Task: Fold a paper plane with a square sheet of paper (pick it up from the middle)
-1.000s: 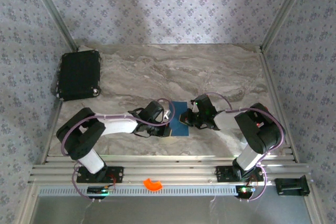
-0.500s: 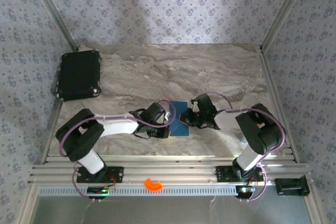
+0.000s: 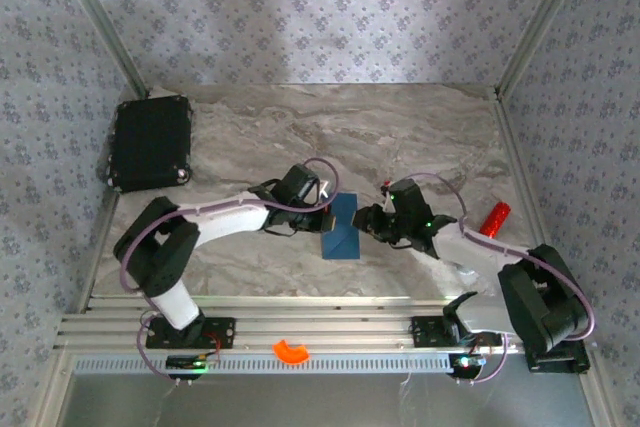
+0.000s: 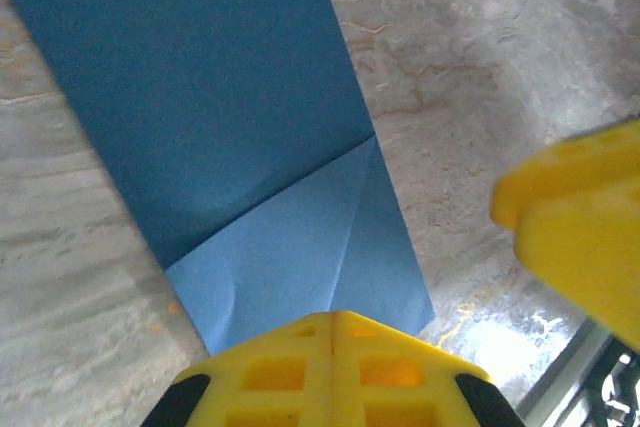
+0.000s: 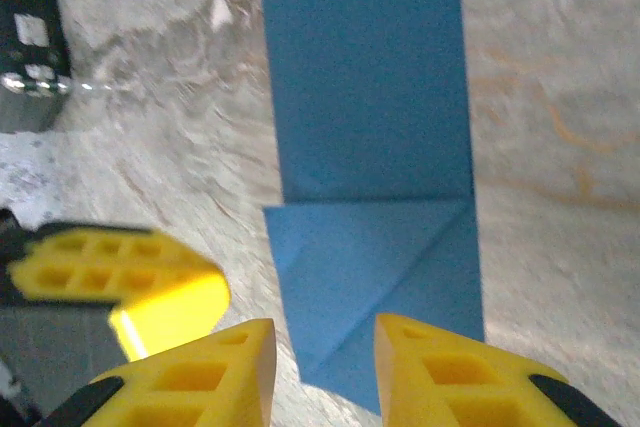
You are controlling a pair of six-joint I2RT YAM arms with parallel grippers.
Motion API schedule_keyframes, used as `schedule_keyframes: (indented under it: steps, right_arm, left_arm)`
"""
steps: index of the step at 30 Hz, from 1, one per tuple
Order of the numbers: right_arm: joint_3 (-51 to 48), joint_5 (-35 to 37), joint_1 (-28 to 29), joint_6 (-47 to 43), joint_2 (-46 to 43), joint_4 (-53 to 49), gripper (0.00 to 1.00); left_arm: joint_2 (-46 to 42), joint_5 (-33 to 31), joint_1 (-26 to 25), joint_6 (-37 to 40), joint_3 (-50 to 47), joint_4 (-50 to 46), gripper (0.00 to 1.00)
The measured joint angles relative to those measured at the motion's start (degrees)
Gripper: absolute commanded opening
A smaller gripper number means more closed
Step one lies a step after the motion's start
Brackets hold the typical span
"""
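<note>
Top external view gives us the paper (image 3: 341, 230) as a dark blue strip lying flat on the table (image 3: 420, 137), between the left claw (image 3: 325, 212) and the right claw (image 3: 365, 222), which face each other across it. From the left wrist we see the paper (image 4: 220, 97) plain and matte, dark along its far stretch, with a paler folded flap and a slanted crease at the end nearest the left claw (image 4: 333, 332). That claw's fingers are pressed together, their tip at the flap's edge. From the right wrist, the right claw (image 5: 325, 342) stands spread, the flap's end running into the gap between its fingers.
</note>
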Motion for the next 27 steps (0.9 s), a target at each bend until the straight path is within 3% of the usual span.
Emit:
schedule_keyframes:
  steps: [8,27]
  right_arm:
    - [-1.60,1.84,4.72,2.97,-0.61,-4.50,0.40]
    - [0.17,1.33,6.21,3.43,7.54,-1.53,0.42]
  left_arm:
    - [7.34,1.09,0.00,0.76,0.55,0.22,0.01]
    - [7.43,2.03,-0.26,0.74,-1.22,4.33,0.00]
